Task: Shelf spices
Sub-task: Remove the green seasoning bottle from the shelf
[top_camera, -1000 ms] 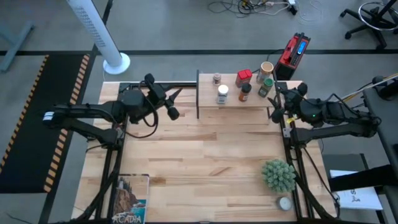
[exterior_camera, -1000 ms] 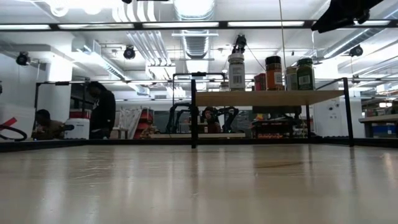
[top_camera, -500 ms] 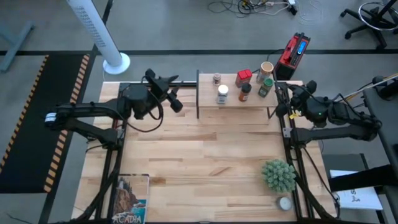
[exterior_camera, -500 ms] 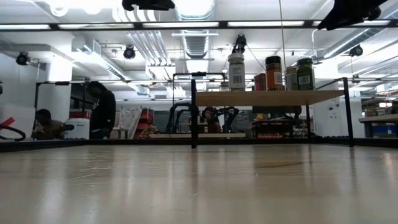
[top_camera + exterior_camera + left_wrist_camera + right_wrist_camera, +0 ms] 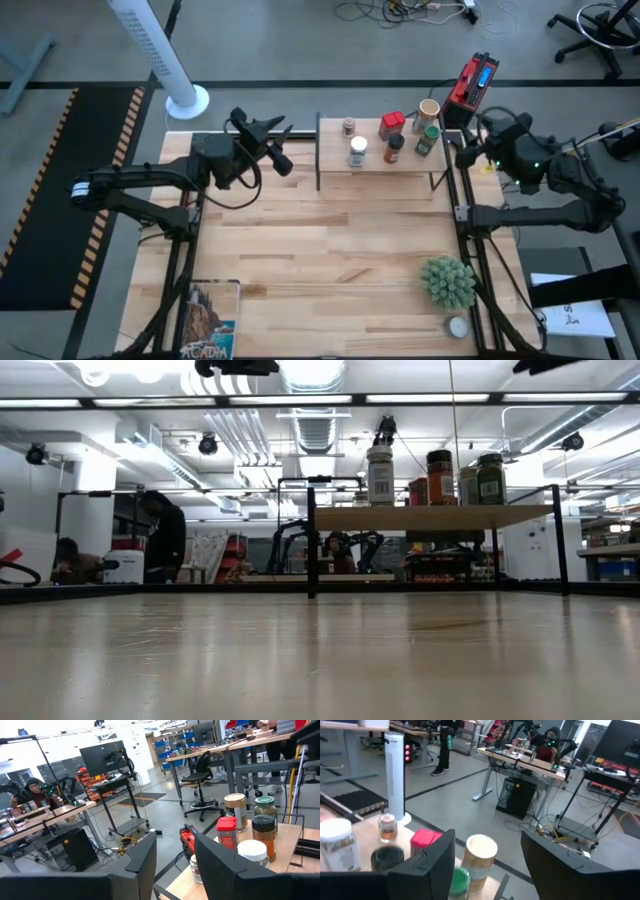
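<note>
The spices stand on top of the shelf at the table's far edge: a small jar, a white-lidded jar, a red tin, a black-lidded jar, a tan cylinder and a green-lidded jar. The low view shows them upright on the shelf. My left gripper hovers open to the left of the shelf. My right gripper hovers open just past the shelf's right end. Nothing sits between either pair of fingers.
A spiky green plant and a flat white round tin sit at the near right of the table. A booklet lies at the near left. A red box stands beyond the far right corner. People are in the room behind.
My left gripper has drifted toward the table's far edge and stays open. My right gripper has risen and drawn back from the shelf's right end toward the table's right and far edges, also open. The spices have kept still.
</note>
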